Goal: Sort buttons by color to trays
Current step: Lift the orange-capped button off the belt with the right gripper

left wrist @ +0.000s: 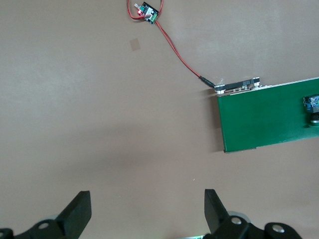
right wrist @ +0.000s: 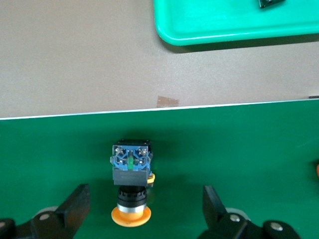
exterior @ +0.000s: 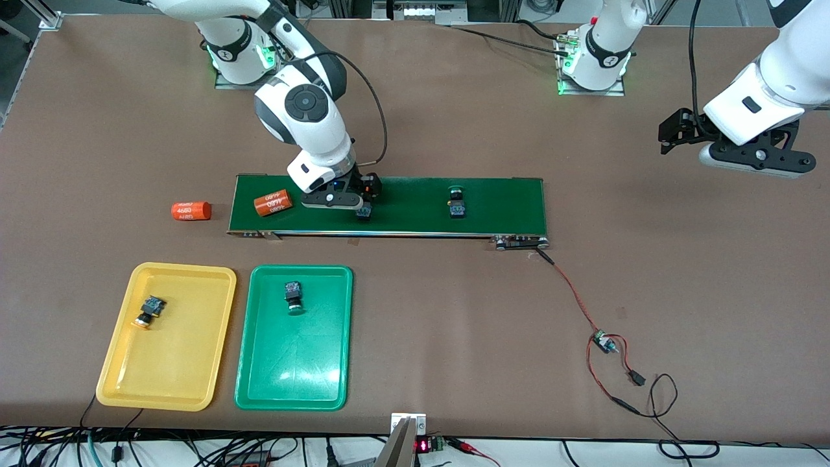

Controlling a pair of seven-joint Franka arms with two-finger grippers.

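Lowest in the front view sit two shallow plastic trays with rounded corners, side by side: the yellow tray point(exterior: 167, 337) at lower left and the green tray point(exterior: 295, 338) just beside it. One yellow-capped button point(exterior: 150, 312) lies in the yellow tray's upper part, and a green-capped button point(exterior: 294, 296) lies in the green tray's upper part.

Above them, across the middle of the frame, runs the long dark-green belt point(exterior: 389, 206). On it lies another green-capped button point(exterior: 456, 201), toward the left arm's end, and an orange cylinder printed "4680" point(exterior: 273, 203) toward the right arm's end. A second orange cylinder point(exterior: 190, 211) rests on the brown table point(exterior: 415, 130) just off the belt's end.

From its base at upper left, the right arm bends down over the belt, its right gripper point(exterior: 353, 204) low above a second yellow-capped button point(right wrist: 130, 183). The front view shows only the button's dark body below the gripper; the right wrist view shows it whole, blue-and-black body and round yellow cap, lying between the wide-spread fingers point(right wrist: 75, 204) and seemingly untouched by them.

At the upper right of the front view the left arm waits, its left gripper point(exterior: 674, 133) up over bare table. The left wrist view shows its black fingers point(left wrist: 77, 211) spread wide and empty, plus the belt's end and a red wire point(left wrist: 174, 50) leading to a small circuit board point(left wrist: 148, 12).
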